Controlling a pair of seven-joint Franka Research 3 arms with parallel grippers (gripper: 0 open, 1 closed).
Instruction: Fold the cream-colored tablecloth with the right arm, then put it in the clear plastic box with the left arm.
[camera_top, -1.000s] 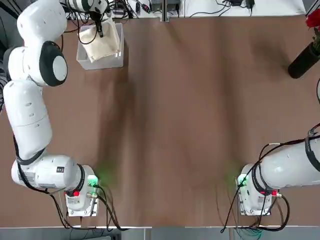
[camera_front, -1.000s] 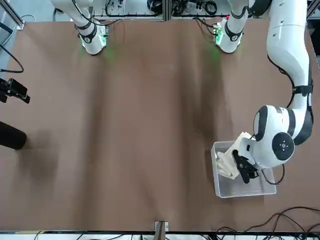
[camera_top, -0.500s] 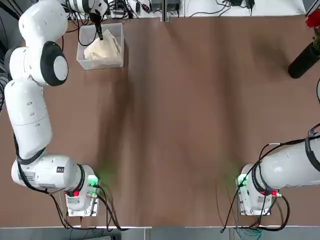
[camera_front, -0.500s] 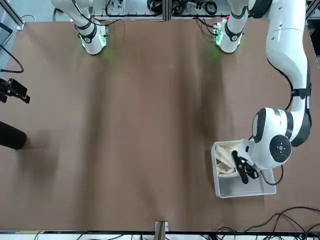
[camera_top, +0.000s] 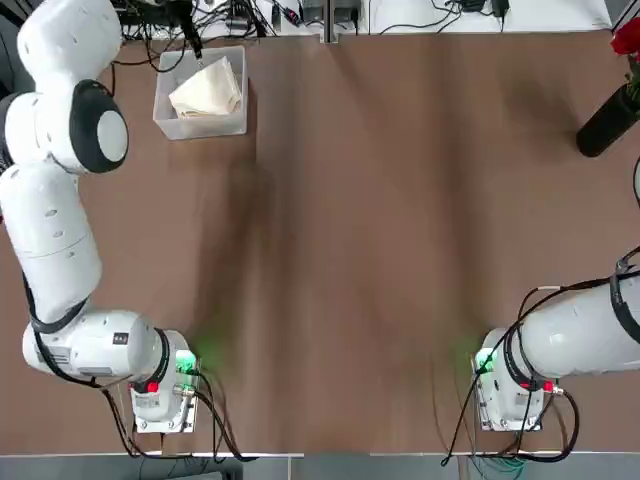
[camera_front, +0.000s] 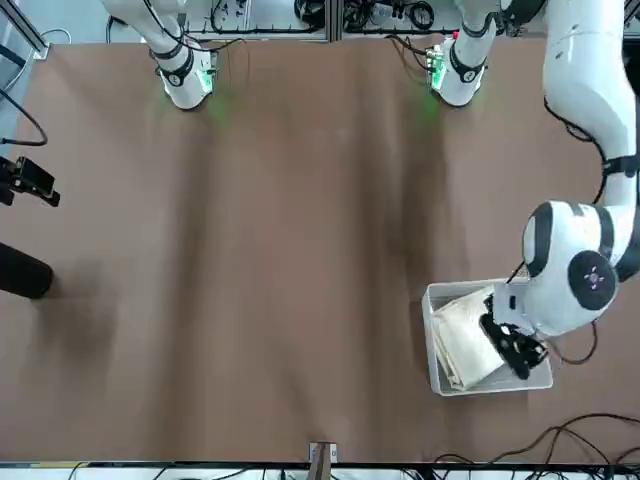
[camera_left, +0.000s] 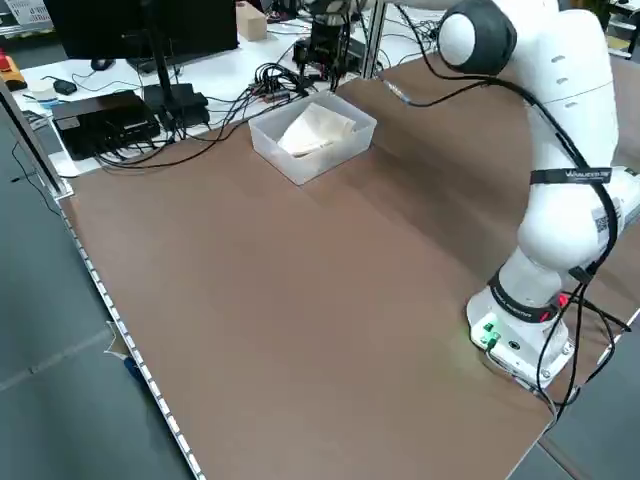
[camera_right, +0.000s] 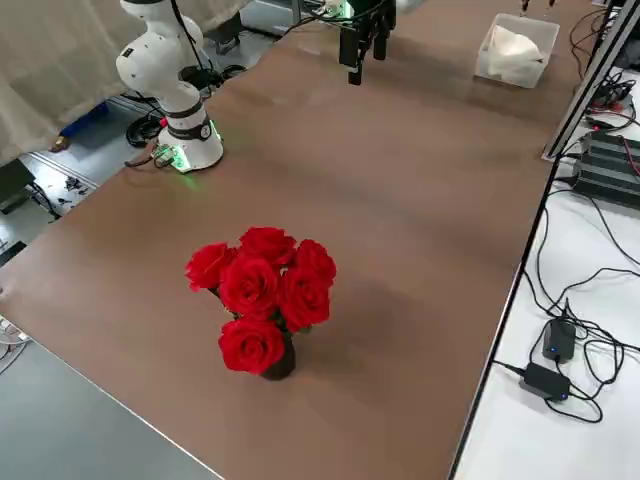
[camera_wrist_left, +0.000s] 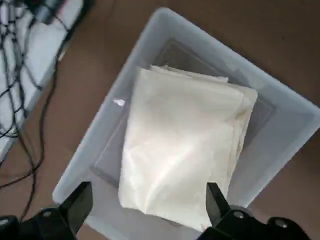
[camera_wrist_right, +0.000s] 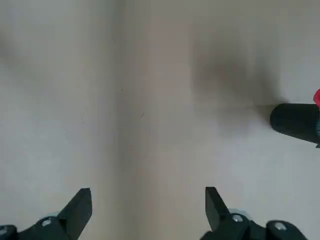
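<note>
- Inside the clear plastic box (camera_top: 215, 128), near the table's far-left corner: the cream-colored tablecloth (camera_wrist_left: 175, 145), folded into a packet, closer to the box's right wall than to its left.
- Above the box, toward its far-left part: left gripper (camera_wrist_left: 149, 192), fingers spread, with nothing between them.
- From that gripper, down and toward the box's right wall to reach the cloth; long axis slantwise to the walls, roughly square to the line between the fingertips.
- Nearer by far: the left arm; well apart, idle above the table's right side, right gripper (camera_wrist_right: 149, 192), likewise spread and empty.
- Probably at the release stage, task all but done; best to lift straight clear, fingers wide, without snagging a fold or nudging the rim.
</note>
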